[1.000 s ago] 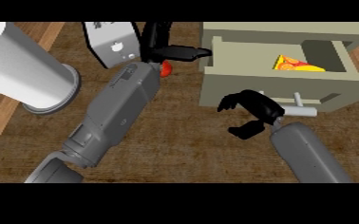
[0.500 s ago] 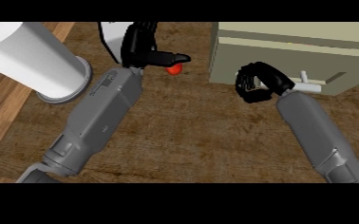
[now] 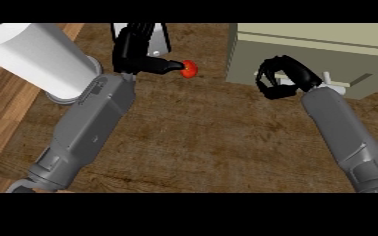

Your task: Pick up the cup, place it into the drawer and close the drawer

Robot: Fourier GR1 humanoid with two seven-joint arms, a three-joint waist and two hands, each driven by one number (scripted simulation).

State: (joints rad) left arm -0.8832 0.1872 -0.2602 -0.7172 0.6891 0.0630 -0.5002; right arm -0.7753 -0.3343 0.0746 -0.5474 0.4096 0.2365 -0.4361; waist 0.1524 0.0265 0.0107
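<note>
Your right hand (image 3: 280,80), fingers curled on nothing, pushed the drawer (image 3: 310,50) shut while your left hand (image 3: 140,55) stayed open, so closing looked done.

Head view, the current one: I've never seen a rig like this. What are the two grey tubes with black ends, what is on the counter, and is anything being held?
The camera sits at the robot's head, looking steeply down at a wooden counter. The grey tubes are its forearms, and the black ends are its hands. The left hand is up by a white object that it mostly hides; what that object is, and whether the hand holds it, I cannot tell. A small red thing lies at its thumb tip. The right hand has its fingers curled in front of the beige drawer unit, whose drawer front looks shut, beside the pale handle. A large white cylinder stands at the left.
</note>
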